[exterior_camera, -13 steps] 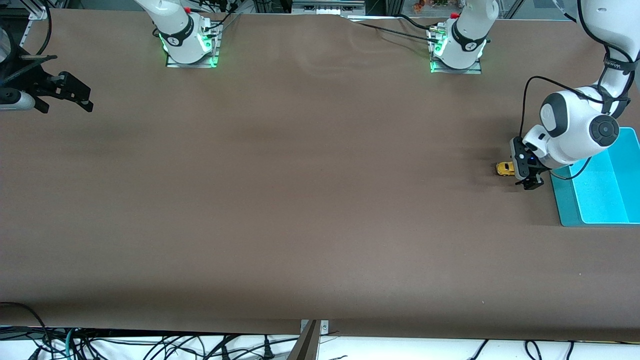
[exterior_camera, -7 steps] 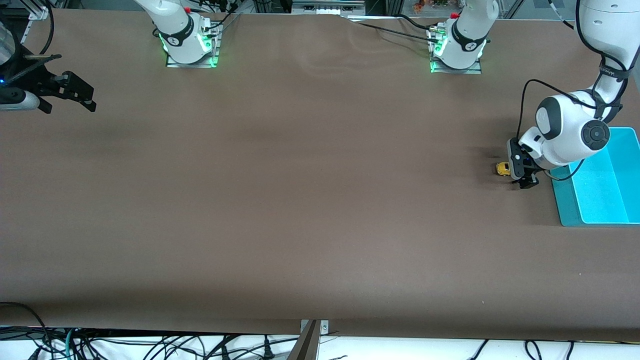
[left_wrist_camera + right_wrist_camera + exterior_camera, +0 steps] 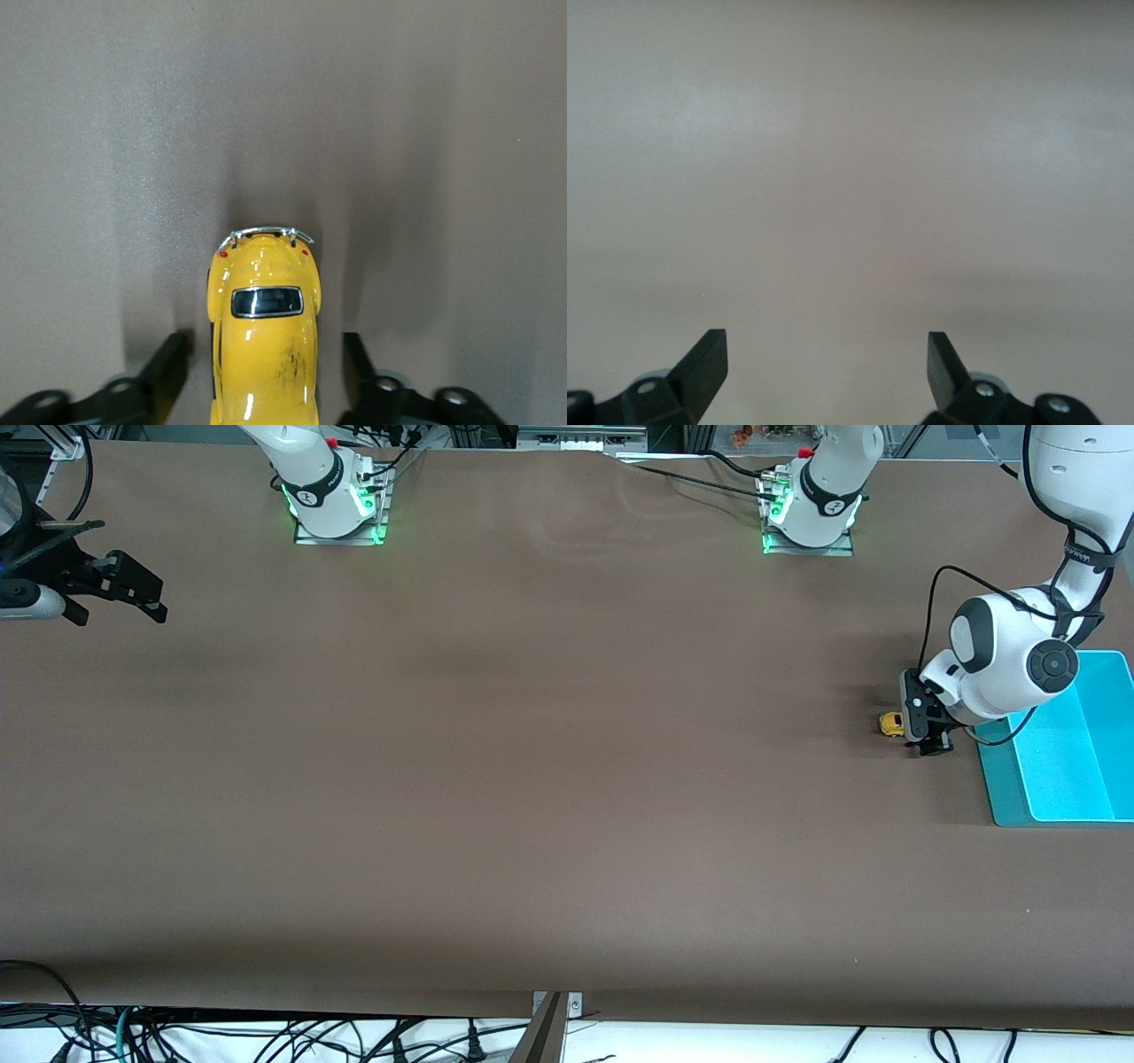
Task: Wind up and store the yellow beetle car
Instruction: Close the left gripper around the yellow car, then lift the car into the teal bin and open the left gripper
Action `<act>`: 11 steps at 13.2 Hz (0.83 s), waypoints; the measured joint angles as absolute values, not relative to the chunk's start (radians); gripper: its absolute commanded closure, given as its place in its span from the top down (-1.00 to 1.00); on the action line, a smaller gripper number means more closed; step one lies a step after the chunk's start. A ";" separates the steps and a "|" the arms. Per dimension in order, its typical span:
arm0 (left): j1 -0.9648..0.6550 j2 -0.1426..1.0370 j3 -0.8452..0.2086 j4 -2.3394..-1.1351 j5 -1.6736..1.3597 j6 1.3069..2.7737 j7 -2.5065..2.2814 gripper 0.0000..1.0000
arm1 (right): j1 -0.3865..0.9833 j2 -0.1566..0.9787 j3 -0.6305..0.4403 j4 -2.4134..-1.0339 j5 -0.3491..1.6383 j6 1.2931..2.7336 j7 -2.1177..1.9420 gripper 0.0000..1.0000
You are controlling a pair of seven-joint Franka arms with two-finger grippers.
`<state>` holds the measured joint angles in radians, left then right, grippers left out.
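Even overhead light, soft shadows on the brown table (image 3: 532, 779). Glare streaks the yellow beetle car (image 3: 264, 341); finger edges blur in both wrist views.

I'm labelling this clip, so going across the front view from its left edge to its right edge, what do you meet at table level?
right gripper → yellow beetle car → left gripper → turquoise bin

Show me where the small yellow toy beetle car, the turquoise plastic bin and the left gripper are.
small yellow toy beetle car (image 3: 266, 341): left wrist view, roof.
turquoise plastic bin (image 3: 999, 779): front view, rim.
left gripper (image 3: 266, 376): left wrist view, between open fingertips.
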<state>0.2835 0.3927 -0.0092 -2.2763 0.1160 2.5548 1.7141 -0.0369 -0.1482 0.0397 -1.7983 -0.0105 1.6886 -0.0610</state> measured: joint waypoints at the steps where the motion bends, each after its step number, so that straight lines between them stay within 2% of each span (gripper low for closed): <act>1: 0.284 0.393 -0.009 -2.275 0.116 2.556 1.714 -0.70 | -0.037 -0.148 0.040 -1.798 -0.011 1.689 -0.062 1.00; 7: 0.283 0.372 -0.014 -2.260 0.116 2.538 1.716 -0.72 | -0.038 -0.148 0.036 -1.795 -0.012 1.684 -0.063 1.00; 9: 0.283 0.337 -0.019 -2.225 0.116 2.453 1.716 -0.72 | -0.038 -0.148 0.032 -1.792 -0.012 1.683 -0.063 1.00; 11: 0.282 0.310 -0.033 -2.134 0.116 2.284 1.716 -0.72 | -0.038 -0.148 0.031 -1.790 -0.012 1.683 -0.063 1.00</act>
<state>0.2821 0.3097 -0.0329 -2.1340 0.1163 2.2841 1.7156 -0.0383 -0.1480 0.0307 -1.7902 -0.0119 1.6829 -0.0631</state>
